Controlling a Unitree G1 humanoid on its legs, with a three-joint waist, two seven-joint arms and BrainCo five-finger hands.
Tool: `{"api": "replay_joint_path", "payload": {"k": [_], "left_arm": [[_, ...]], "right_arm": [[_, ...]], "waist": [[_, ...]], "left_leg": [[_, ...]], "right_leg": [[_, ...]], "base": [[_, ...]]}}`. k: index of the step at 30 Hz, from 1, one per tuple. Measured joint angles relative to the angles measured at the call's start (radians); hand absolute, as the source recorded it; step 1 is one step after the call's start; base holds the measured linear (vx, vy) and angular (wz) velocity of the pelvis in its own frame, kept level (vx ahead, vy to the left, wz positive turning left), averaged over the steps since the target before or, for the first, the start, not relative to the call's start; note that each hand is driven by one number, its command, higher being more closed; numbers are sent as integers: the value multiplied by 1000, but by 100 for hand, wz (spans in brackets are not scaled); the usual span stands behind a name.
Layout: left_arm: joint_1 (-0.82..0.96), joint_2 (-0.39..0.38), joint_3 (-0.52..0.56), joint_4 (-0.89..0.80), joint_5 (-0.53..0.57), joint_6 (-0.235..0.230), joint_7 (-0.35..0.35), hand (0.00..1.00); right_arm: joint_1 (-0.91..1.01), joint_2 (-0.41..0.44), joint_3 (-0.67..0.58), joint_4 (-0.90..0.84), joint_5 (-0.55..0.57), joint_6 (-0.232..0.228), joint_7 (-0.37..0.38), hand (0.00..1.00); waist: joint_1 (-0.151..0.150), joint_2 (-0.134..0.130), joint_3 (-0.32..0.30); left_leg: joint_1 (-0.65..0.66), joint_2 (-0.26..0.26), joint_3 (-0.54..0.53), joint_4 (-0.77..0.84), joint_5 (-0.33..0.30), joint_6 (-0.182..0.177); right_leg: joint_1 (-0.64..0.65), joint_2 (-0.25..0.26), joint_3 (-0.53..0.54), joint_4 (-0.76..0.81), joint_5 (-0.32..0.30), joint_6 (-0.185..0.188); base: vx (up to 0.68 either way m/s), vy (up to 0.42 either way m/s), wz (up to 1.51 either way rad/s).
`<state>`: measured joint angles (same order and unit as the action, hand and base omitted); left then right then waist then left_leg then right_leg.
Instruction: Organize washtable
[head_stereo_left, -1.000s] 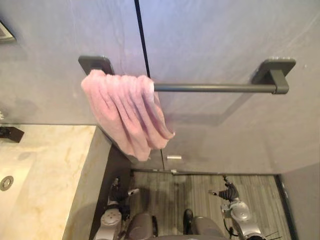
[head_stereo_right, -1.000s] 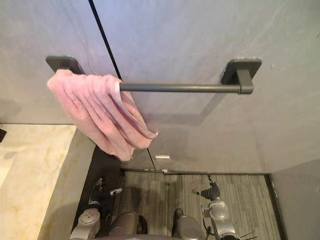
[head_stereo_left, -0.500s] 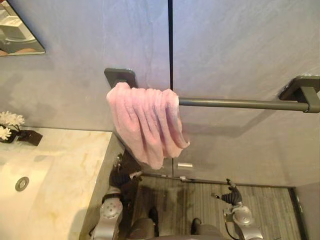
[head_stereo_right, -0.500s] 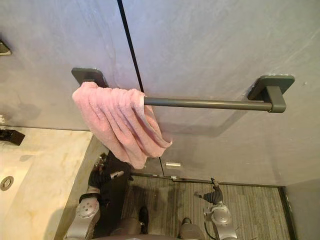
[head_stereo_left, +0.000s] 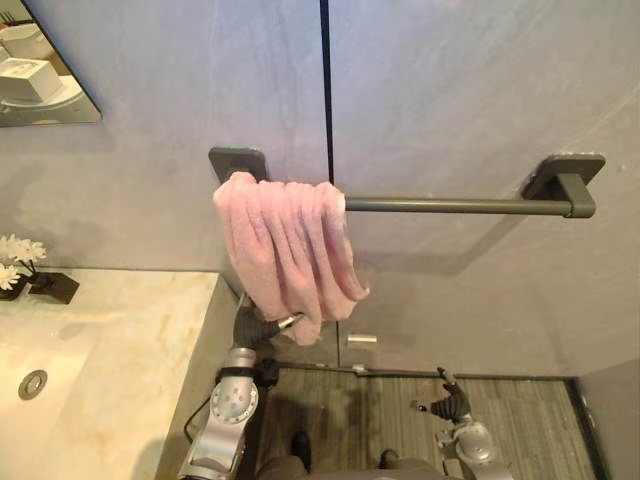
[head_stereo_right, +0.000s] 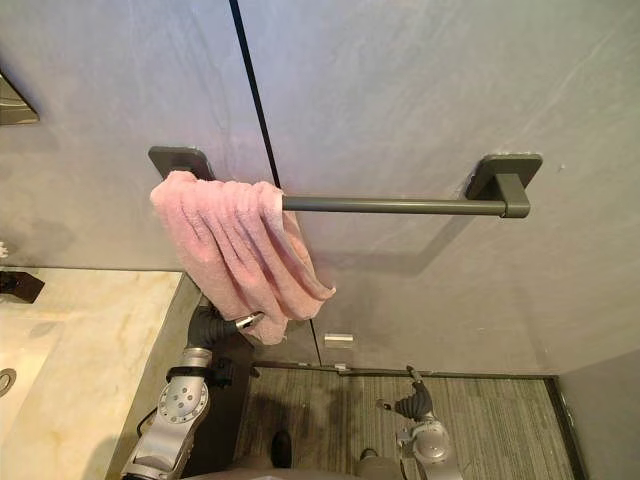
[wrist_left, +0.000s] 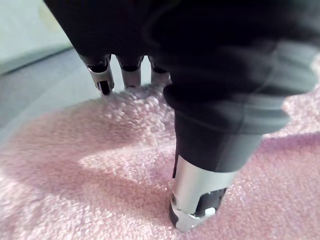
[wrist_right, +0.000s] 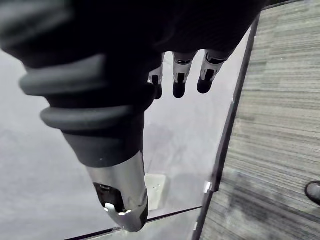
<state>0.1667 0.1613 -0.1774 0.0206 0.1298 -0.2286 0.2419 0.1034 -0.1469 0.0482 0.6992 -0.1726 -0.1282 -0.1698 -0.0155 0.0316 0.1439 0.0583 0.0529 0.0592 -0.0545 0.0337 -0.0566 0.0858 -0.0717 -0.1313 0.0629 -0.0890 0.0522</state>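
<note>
Left hand at the hanging pink towel, right hand idle down low.
Left eye view: the pink towel (head_stereo_left: 285, 250) hangs bunched over the left end of the dark towel bar (head_stereo_left: 450, 205) on the grey wall, beside the marble worktop (head_stereo_left: 120, 360). The left hand (head_stereo_left: 258, 328) is up at the towel's lower edge, and the right hand (head_stereo_left: 450, 405) hangs low over the striped floor (head_stereo_left: 520, 400). Left wrist view: the left hand's fingers (wrist_left: 102, 75) are straight, tips against the terry cloth, and its thumb (wrist_left: 197, 192) lies stretched over the cloth, clasping nothing. Right wrist view: the right hand's fingers (wrist_right: 180, 80) hang loose, holding nothing.
</note>
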Motion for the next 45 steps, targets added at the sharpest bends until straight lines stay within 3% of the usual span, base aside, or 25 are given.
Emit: {"api": "replay_joint_path", "payload": {"k": [7, 10, 18, 26, 27, 40, 45], "left_arm": [[-39, 29, -15, 30, 22, 2, 1, 100], [-39, 32, -15, 30, 40, 2, 4, 100], [-36, 39, -33, 28, 40, 2, 4, 100], [-36, 32, -80, 27, 38, 1, 3, 100], [-36, 25, -89, 27, 38, 1, 4, 100], [-30, -1, -89, 27, 37, 1, 23, 100], [-30, -3, -86, 27, 36, 1, 19, 100]], "right_arm": [[-30, -5, 27, -303, 1, -4, -2, 0], [-32, -31, 81, -463, 5, -18, 0, 0], [-112, -118, 242, -609, 69, -31, 56, 0], [-232, -90, 400, -609, 128, -62, 108, 0], [-235, -70, 403, -605, 136, -62, 103, 100], [-295, -28, 410, -499, 148, -60, 82, 100], [-233, -22, 245, -501, 121, -61, 74, 100]], "waist": [[-17, -1, -2], [-9, -6, -5], [2, -17, -12], [21, -15, -37], [31, -14, -41], [36, -15, -42], [32, -17, -43]], "left_leg": [[18, -1, 36, -35, 12, 7], [24, 0, 51, -35, 12, 7], [24, 3, 51, -33, 14, 6], [12, 2, 15, -34, 18, 5], [9, 1, 10, -34, 19, 5], [-8, 11, -32, -39, 43, -2], [-6, 14, -30, -39, 43, -2]], "right_leg": [[-1, 0, 36, -30, 26, 6], [-2, -1, 51, -32, 30, 7], [0, 5, 55, -34, 39, 3], [13, 7, 24, -54, 42, 1], [15, 7, 20, -57, 42, 1], [15, 19, -9, -56, 42, -1], [15, 19, -6, -54, 42, 0]], "base": [[-12, 7, -16], [-27, 3, -14], [-32, -7, -2], [-14, -16, 13], [7, -13, 12], [-30, -16, 9], [-13, -4, 0]]}}
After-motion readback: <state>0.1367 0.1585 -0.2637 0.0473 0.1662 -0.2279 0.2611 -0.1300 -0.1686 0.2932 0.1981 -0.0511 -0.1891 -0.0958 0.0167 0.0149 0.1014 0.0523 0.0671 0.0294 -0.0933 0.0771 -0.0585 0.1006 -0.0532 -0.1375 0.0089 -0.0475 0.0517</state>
